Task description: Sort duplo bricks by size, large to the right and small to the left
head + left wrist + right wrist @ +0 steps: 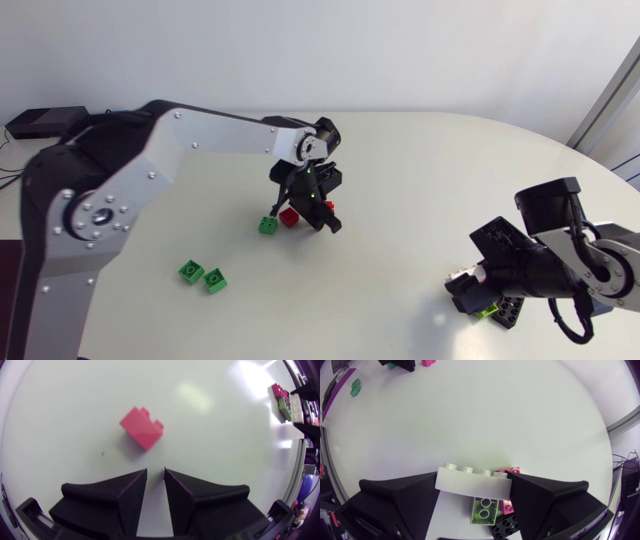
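Seen from above, the left arm (200,140) comes in from the left edge and stretches out to the middle of the tabletop (420,180). Its wrist is bent so that the left gripper (322,215) points down. A red brick (289,216) lies just beside the fingers. A small green brick (267,225) sits close against the red brick, on the side toward the left edge. Two more green bricks (191,271) sit together nearer the front-left corner. The right arm (590,265) is folded low by the front-right corner. The right gripper (470,293) is turned inward beside a lime brick (487,311) and a black brick (508,313).

In the left wrist view, the left gripper (155,469) hangs above the tabletop with its fingers only a narrow gap apart and nothing between them. The red brick (141,427) lies ahead of the tips, apart from them and turned corner-on.

In the right wrist view, the right gripper (474,479) holds a long white brick (470,486) crosswise, with a finger against each end. Below it, the lime brick (484,510), a pink brick (507,507) and the black brick (506,527) lie packed close together.
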### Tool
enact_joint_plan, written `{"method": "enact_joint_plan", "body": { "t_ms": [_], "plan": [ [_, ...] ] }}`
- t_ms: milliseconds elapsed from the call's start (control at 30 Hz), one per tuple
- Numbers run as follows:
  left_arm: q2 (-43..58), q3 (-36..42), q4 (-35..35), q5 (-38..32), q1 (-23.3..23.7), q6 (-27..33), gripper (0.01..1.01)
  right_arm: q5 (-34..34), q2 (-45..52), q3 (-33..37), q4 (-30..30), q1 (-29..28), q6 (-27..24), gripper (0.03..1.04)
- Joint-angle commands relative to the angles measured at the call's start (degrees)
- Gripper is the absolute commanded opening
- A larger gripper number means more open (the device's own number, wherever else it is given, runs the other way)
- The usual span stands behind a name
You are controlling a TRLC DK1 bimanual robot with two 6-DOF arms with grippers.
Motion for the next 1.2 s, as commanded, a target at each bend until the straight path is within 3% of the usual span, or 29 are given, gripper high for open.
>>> {"method": "enact_joint_plan", "body": {
  "t_ms": [0, 133, 233, 433, 633, 700, 800, 833, 1067, 1167],
  "plan": [
    [-9.38, -9.70, 0.52, -0.41, 0.35, 0.71, 0.220, -0.25, -0.93, -1.96, -0.90, -0.33, -1.24, 0.97],
    [-19.14, -24.21, 4.12, -0.50, 2.64, 0.97, 0.221, -0.34, -0.93, -0.02, -1.51, 0.73, -0.98, 0.98],
    [-27.31, -33.96, 7.90, -0.50, 2.90, 2.38, 0.223, -0.43, 0.57, 3.23, -0.55, 5.74, 2.19, 0.98],
    [-35.58, -39.59, 9.74, -2.25, 4.22, 1.41, 0.284, 2.91, 17.26, 15.62, 4.90, 17.08, 9.31, 0.98],
    [-41.90, -46.44, 10.27, -2.25, 5.63, 0.62, 0.307, 5.90, 37.13, 32.15, 7.28, 19.62, 12.12, 0.98],
    [-44.80, -47.85, 10.18, -2.60, 5.89, 0.53, 0.441, 7.48, 42.49, 37.95, 5.78, 20.42, 12.91, 0.98],
    [-49.73, -49.78, 9.92, -6.38, 5.80, 0.44, 0.795, 10.64, 48.82, 46.65, 2.79, 21.29, 13.52, 0.98],
    [-51.13, -50.31, 9.92, -7.09, 5.80, 0.44, 0.849, 11.70, 50.75, 49.46, 1.74, 21.29, 13.52, 0.98],
    [-59.04, -52.77, 10.01, -12.71, 6.24, 0.01, 0.946, 20.93, 65.69, 70.73, -8.81, 22.26, 13.35, 0.98],
    [-60.71, -52.77, 10.10, -13.42, 6.51, -0.08, 0.946, 16.44, 70.97, 78.11, -16.28, 22.52, 12.56, 0.98]
  ]
}}
